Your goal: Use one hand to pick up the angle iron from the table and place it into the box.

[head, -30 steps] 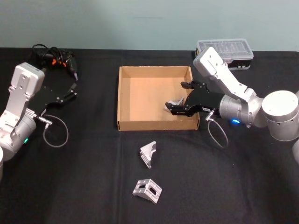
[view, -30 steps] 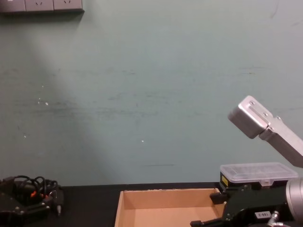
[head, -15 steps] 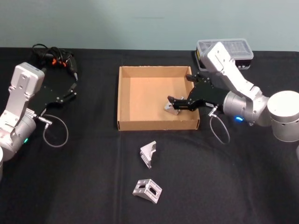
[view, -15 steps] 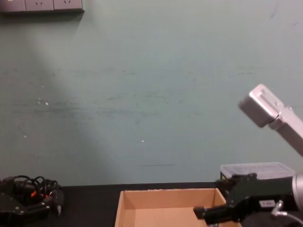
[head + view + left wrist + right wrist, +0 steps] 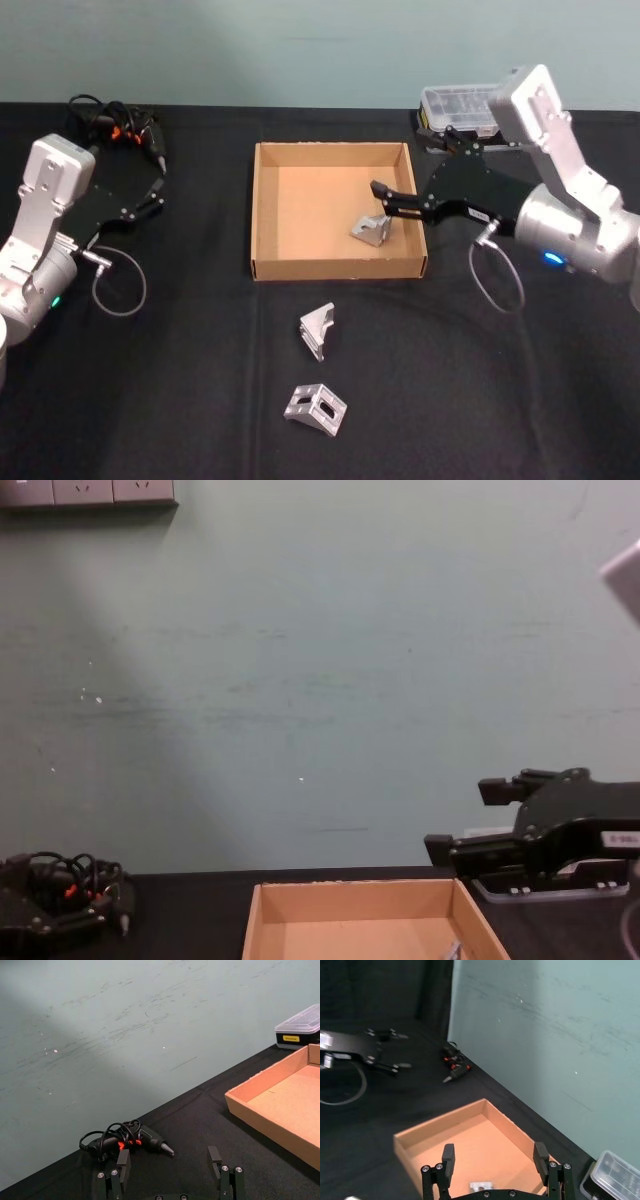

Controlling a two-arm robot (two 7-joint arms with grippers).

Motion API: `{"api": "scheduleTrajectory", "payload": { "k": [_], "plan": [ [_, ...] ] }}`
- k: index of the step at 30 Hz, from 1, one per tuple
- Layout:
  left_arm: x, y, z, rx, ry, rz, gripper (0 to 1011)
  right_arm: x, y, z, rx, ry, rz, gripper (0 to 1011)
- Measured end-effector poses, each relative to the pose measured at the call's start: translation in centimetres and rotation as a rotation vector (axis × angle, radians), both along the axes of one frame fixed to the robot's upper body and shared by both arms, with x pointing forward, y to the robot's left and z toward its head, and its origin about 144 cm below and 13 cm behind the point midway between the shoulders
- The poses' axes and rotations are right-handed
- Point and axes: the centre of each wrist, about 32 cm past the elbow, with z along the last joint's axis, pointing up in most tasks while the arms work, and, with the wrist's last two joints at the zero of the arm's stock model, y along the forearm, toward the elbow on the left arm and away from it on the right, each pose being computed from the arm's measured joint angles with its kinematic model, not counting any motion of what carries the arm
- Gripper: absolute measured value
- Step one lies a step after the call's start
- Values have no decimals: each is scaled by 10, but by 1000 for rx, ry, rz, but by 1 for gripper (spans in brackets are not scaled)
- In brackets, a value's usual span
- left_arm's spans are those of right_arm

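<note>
Your right gripper (image 5: 379,197) hung, fingers apart, over the thin-walled tan cardboard box (image 5: 340,268), where a dull silver bent-metal angle iron (image 5: 372,229) lay near its right wall; your left gripper (image 5: 160,193) sat parked, fingers likewise apart.

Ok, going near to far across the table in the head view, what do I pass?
nearest angle iron → second angle iron → front wall of the box → third angle iron, lying inside the box

box (image 5: 340,267) tan-brown | angle iron (image 5: 371,229) silver-grey | table (image 5: 200,400) black | wall (image 5: 300,50) pale teal
</note>
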Motion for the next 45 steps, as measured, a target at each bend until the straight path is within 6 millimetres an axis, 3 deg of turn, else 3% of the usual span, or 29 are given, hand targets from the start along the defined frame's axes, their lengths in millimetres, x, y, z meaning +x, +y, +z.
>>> {"api": "scheduleTrajectory", "payload": {
  "k": [14,23,33,45],
  "plan": [
    [0,0,0,0,0,0,1000,-66,-5,1,24,146,116,1000],
    [0,0,0,0,0,0,1000,-93,-5,-6,23,239,156,1000],
    [0,0,0,0,0,0,1000,-104,1,-15,-19,301,218,1000],
    [0,0,0,0,0,0,1000,-102,16,-32,-98,330,291,1000]
  ]
}}
